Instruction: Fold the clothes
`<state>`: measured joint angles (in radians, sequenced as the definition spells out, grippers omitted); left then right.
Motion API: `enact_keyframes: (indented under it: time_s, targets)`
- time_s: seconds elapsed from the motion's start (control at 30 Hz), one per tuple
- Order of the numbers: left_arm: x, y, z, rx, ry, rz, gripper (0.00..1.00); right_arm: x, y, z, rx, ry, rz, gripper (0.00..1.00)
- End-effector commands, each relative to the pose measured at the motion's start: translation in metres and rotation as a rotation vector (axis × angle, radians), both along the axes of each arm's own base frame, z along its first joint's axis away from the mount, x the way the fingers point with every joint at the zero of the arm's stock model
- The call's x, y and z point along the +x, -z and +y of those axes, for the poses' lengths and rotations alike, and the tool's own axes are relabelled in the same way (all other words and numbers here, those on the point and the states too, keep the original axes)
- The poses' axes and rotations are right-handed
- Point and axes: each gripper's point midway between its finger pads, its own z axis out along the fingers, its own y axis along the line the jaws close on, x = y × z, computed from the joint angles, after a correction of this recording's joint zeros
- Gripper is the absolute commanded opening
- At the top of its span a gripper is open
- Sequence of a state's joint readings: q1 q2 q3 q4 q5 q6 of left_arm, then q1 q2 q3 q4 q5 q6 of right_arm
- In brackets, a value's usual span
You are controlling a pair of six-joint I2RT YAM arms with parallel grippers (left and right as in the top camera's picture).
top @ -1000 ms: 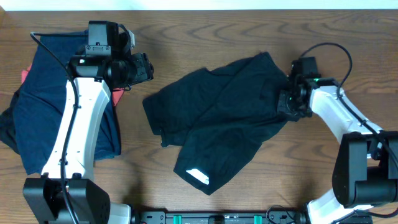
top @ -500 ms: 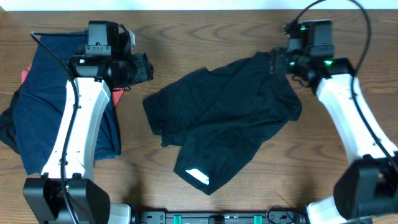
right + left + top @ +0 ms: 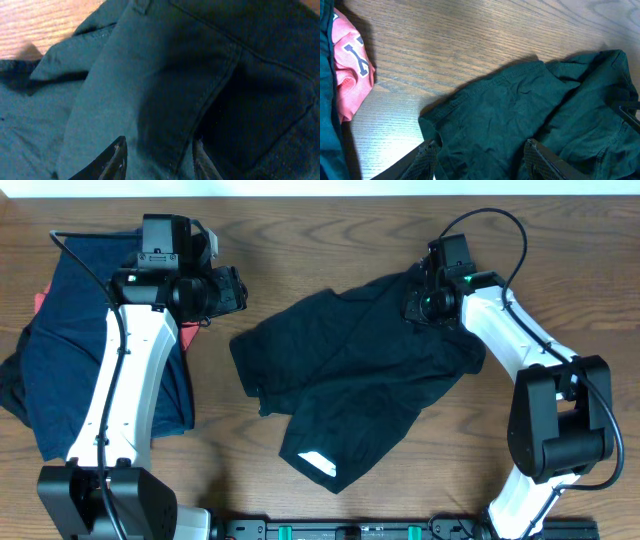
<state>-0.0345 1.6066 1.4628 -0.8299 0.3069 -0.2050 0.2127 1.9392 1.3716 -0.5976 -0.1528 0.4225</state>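
The black shorts (image 3: 360, 370) lie crumpled in the middle of the table, a white hem logo (image 3: 320, 462) at their front. My left gripper (image 3: 232, 288) hovers open just left of the shorts. In the left wrist view its gripper (image 3: 481, 159) is spread above the shorts' left edge (image 3: 520, 110), holding nothing. My right gripper (image 3: 418, 308) is down on the shorts' upper right corner. Seen from the right wrist, that gripper (image 3: 159, 155) has its jaws apart, with a seamed fold of the shorts (image 3: 150, 75) between them.
A navy blue garment (image 3: 60, 360) lies heaped at the table's left side under my left arm. A red-orange printed garment (image 3: 40, 302) peeks out beside it, and the left wrist view shows it (image 3: 350, 65) at the left edge. Bare wood (image 3: 300, 240) lies behind the shorts.
My right arm left the shorts' right edge, swung up toward the back, then came down on their upper right corner. The left arm and the shorts have not moved.
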Motion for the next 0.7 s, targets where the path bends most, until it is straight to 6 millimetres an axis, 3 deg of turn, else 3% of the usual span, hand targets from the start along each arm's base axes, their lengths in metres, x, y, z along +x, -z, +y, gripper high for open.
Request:
enact_keyframes:
  time_s: [0.0, 0.1, 0.27, 0.37, 0.47, 0.57, 0.67]
  targets:
    - [-0.001, 0.005, 0.003, 0.018, 0.004, 0.010, 0.58, 0.005, -0.004, -0.003, -0.004, 0.039, -0.015, 0.41]
    - [0.000, 0.005, 0.003, 0.018, 0.004, 0.006, 0.59, 0.008, 0.005, -0.001, -0.005, 0.037, -0.016, 0.36]
    - [0.004, 0.003, 0.003, 0.017, 0.004, -0.010, 0.59, 0.013, 0.027, 0.017, 0.074, 0.002, 0.006, 0.13]
    - [0.004, 0.002, 0.003, 0.017, 0.004, -0.013, 0.59, 0.022, 0.019, 0.016, 0.079, -0.005, -0.040, 0.01]
    - [0.005, 0.002, 0.003, 0.017, 0.003, -0.018, 0.59, 0.034, -0.006, 0.013, 0.087, -0.013, -0.118, 0.01]
    - [0.006, 0.001, 0.003, 0.017, 0.003, -0.023, 0.59, 0.041, -0.061, 0.005, 0.090, -0.027, -0.229, 0.01]
    - [0.006, 0.001, 0.003, 0.017, 0.003, -0.023, 0.59, 0.031, -0.115, -0.005, 0.091, -0.019, -0.287, 0.01]
